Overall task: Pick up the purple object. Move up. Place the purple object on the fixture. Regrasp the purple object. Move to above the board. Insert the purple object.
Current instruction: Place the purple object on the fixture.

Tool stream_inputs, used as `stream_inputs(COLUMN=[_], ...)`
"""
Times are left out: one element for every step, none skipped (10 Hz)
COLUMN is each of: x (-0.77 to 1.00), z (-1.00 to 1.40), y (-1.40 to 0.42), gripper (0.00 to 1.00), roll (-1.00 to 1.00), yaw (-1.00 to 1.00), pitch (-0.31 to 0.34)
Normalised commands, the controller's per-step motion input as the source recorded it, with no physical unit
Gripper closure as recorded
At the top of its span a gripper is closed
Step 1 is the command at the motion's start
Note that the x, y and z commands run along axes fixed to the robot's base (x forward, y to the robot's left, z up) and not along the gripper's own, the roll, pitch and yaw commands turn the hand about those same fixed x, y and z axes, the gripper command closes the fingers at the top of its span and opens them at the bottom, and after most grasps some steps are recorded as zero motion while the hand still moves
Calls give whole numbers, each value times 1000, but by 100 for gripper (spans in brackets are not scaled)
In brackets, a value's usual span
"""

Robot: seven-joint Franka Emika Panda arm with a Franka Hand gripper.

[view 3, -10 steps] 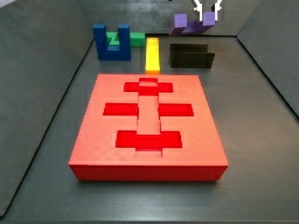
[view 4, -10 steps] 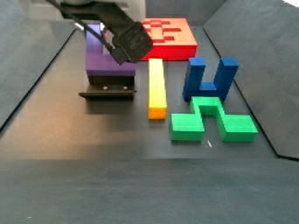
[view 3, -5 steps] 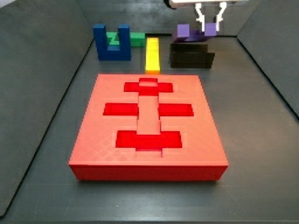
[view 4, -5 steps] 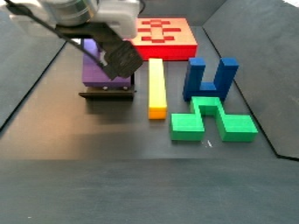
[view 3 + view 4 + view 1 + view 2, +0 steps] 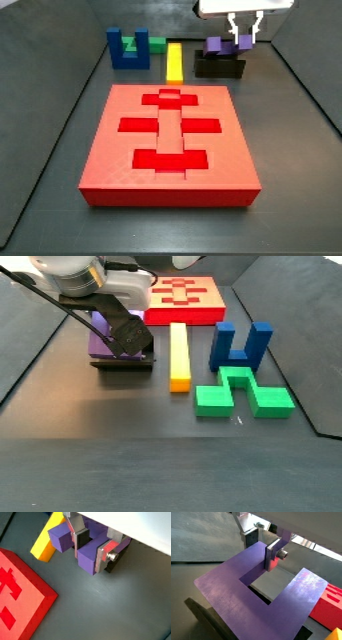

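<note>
The purple object (image 5: pixel 217 46) is a U-shaped block resting on the black fixture (image 5: pixel 221 66) at the far right of the floor, prongs toward the red board. My gripper (image 5: pixel 242 42) comes down from above and is shut on one prong. In both wrist views that prong fills the gap between the silver fingers (image 5: pixel 103 558), with the gripper (image 5: pixel 89 562) (image 5: pixel 258 557) over the purple object (image 5: pixel 62 537) (image 5: pixel 231 587). A side view shows the purple object (image 5: pixel 102 344) on the fixture (image 5: pixel 122 362). The red board (image 5: pixel 167 140) (image 5: pixel 187 294) lies apart in the middle.
A yellow bar (image 5: pixel 175 60) (image 5: pixel 179 356) lies beside the fixture. A darker blue U-shaped block (image 5: pixel 127 50) (image 5: pixel 241 346) and a green piece (image 5: pixel 241 394) lie beyond it. Dark walls enclose the floor on both sides.
The gripper has come down with the purple object, from hanging above the fixture to resting on its top. The fingers' spacing looks the same.
</note>
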Motion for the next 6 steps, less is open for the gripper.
stream_inputs(x=[-114, -37, -29, 0, 0, 0], z=[-109, -80, -154, -157, -249, -123], y=[-26, -17, -14, -20, -54, -71], gripper=[100, 100, 100, 100, 100, 100], roll=[0, 23, 100, 134, 129, 137], yaw=[-29, 0, 0, 0, -54, -11], pitch=[0, 0, 14, 66, 6, 31])
